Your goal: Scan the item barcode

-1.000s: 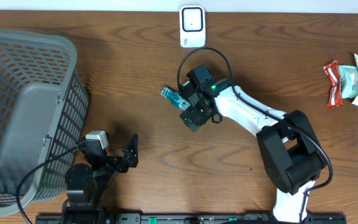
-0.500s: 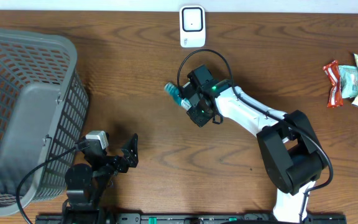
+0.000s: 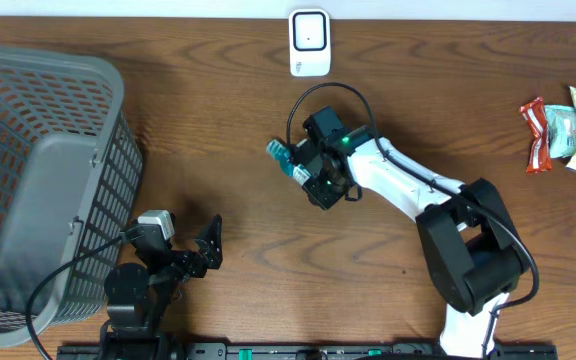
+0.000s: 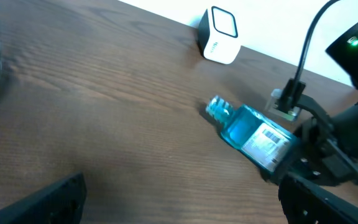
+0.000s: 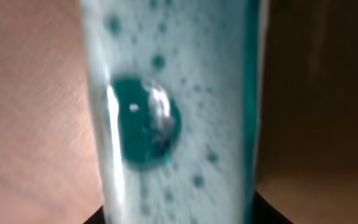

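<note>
Right claw (image 3: pixel 306 172) is clamped on the blue bottle (image 3: pixel 287 158), mid-frame in the overhead view, below the white scanner (image 3: pixel 309 42) at the top centre edge. Left claw (image 3: pixel 208 247) sits parked at lower left beside the grey basket (image 3: pixel 43 180), fingers spread wide, holding nothing.

Step in hand, as I read it: bottle is gripped and appears still on the counter (image 3: pixel 218 110), pre-scan. You're well short of the scanner; open wood between them.

Bottle look: clear teal-blue liquid, small cap end pointing to the upper left of the frame, body tilted along the claw. Left wrist view shows a white label with a barcode-like print (image 4: pixel 268 140) on the side of the bottle (image 4: pixel 247 134), facing up and toward that camera, not toward the scanner (image 4: pixel 219 43). Right wrist view is filled by the bottle (image 5: pixel 173 106) close up: pale teal, bubbles, one big air bubble. Fingertips are visible at the bottom edge there.

Next move, my call: you carry it up toward the scanner and roll the wrist so the label faces the scanner window. Grip sits low on the body near the label, so watch that the claw doesn't cover the code. Smooth, liquid-filled bottle could slip during the roll.

Snack packs (image 3: pixel 566 130) at far right are untouched.
</note>
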`<state>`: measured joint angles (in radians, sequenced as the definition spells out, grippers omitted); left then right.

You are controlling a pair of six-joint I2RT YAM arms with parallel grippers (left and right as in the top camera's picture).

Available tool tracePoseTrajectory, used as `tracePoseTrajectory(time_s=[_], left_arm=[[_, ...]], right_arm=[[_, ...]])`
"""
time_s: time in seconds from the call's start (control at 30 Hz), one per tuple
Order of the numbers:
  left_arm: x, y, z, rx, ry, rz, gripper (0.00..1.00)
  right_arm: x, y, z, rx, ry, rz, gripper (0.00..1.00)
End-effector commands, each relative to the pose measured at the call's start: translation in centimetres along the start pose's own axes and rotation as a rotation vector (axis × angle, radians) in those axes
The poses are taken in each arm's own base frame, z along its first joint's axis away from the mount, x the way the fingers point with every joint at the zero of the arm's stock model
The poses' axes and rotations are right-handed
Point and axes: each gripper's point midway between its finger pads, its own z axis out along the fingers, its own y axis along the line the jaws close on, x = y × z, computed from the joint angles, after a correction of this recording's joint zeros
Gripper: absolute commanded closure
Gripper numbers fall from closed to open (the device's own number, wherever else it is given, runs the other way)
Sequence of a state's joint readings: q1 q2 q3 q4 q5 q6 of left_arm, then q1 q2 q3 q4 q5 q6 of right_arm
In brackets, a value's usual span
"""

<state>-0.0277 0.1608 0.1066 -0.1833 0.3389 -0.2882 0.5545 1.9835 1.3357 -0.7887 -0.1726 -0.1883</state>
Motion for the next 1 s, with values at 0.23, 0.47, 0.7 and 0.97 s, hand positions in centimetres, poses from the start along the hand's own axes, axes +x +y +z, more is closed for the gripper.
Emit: tracePoseTrajectory(time_s=[0.23,0.47,0.7,0.97], left_arm=[[-0.2,-0.1,-0.1,0.007,-0.006,-0.001,0.02],[-0.2,-0.1,-0.1,0.007,-0.006,-0.001,0.02],[-0.2,-0.1,-0.1,0.007,-0.006,-0.001,0.02],[-0.2,-0.1,-0.1,0.007,-0.006,-0.001,0.02]], right_arm=[[-1.7,9.1,-12.4,-0.422,-0.257,-0.255,0.99],[0.6,12.0,-15.6,-0.559,-0.285,-0.366,0.99],[0.3,11.2,-15.1,-0.505,-0.282,-0.373,0.98],[-2.1,3.9,-9.4,-0.100,-0.283,-0.169,0.98]])
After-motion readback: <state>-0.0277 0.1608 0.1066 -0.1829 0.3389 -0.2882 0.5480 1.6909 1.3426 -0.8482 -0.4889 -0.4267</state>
